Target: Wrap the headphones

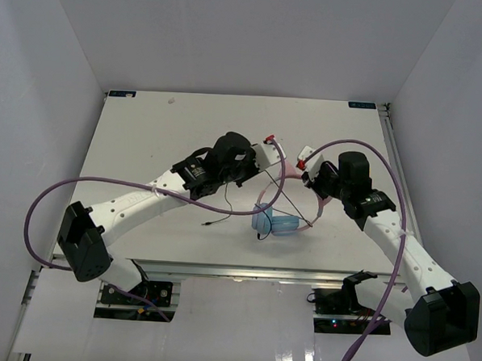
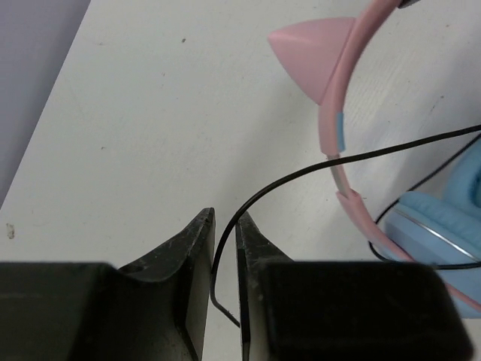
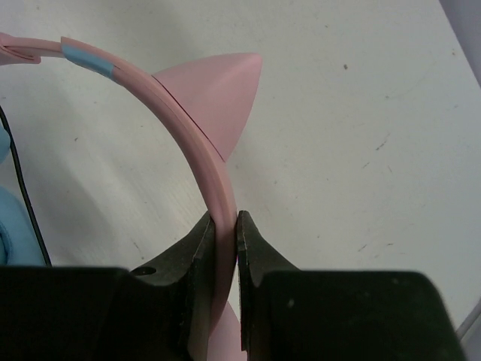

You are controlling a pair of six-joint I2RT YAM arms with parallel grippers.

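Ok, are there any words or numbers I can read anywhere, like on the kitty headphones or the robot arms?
No readable text anywhere.
Headphones: pink headband, cat ear and blue cups show no writing.
Black cord: plain.
White left arm: any marking is too small to read.
Table: only specks, no labels.

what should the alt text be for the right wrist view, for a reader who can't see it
The robot's black right gripper is shut on the pink plastic headphone headband, just below a pink pointed cat ear. A light-blue ear cup and a thin black cord show at the left edge, over a scuffed white table.
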